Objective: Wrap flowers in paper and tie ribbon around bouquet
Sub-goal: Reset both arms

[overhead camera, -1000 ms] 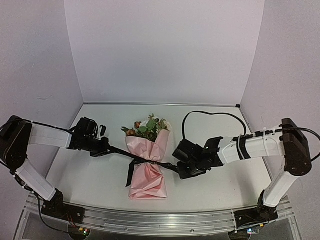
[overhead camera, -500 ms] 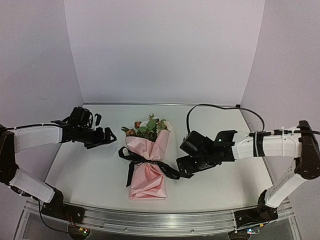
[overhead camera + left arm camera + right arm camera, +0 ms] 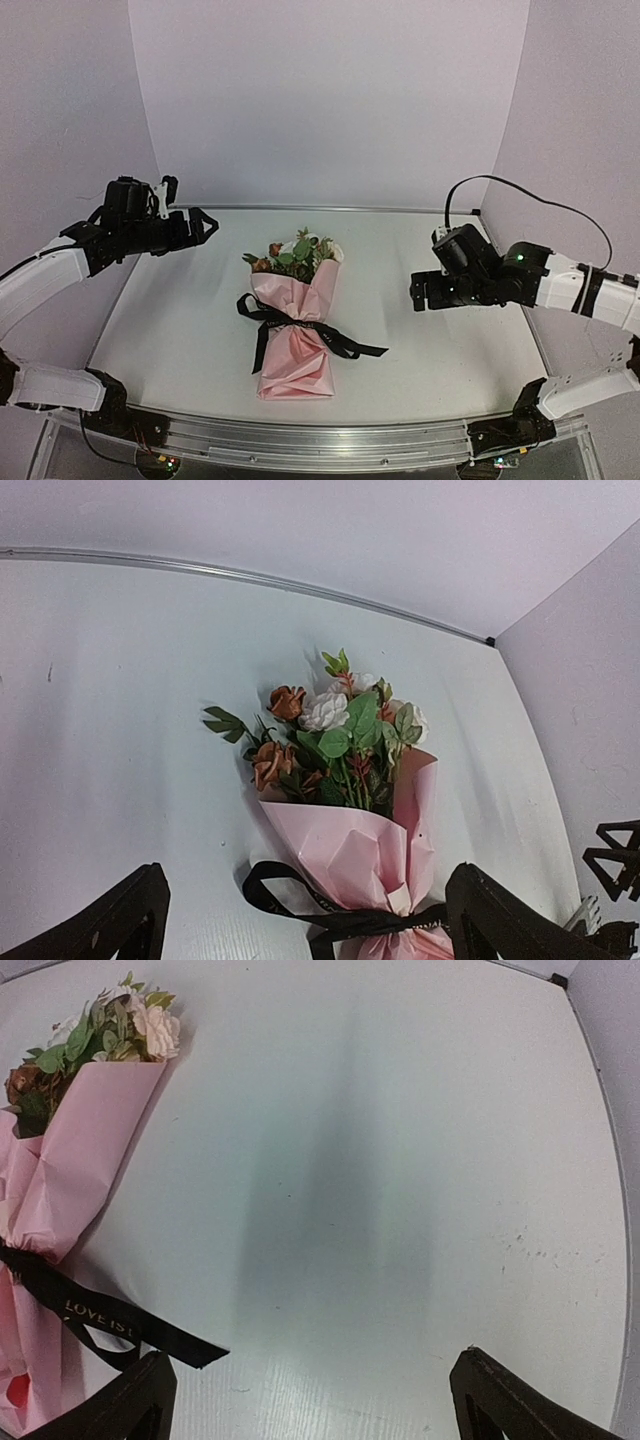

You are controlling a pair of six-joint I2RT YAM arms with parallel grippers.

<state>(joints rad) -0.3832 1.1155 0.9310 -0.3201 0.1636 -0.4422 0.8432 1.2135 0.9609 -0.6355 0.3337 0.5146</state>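
Pink paper-wrapped rose bouquet [image 3: 290, 362] lies at the middle of the white table [image 3: 170, 340], black lettered ribbon [image 3: 340, 344] cinched round its waist
Rose heads toward far edge, ribbon tails loose on the surface; left gripper [image 3: 203, 228] over left edge, right gripper [image 3: 418, 292] near right edge, both jaws wide, holding nothing

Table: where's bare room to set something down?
Bare table left of the bouquet, out to the left wall; also right of the ribbon tail to the right wall, and behind the flowers. Crowded only mid-table, around bouquet and ribbon ends.
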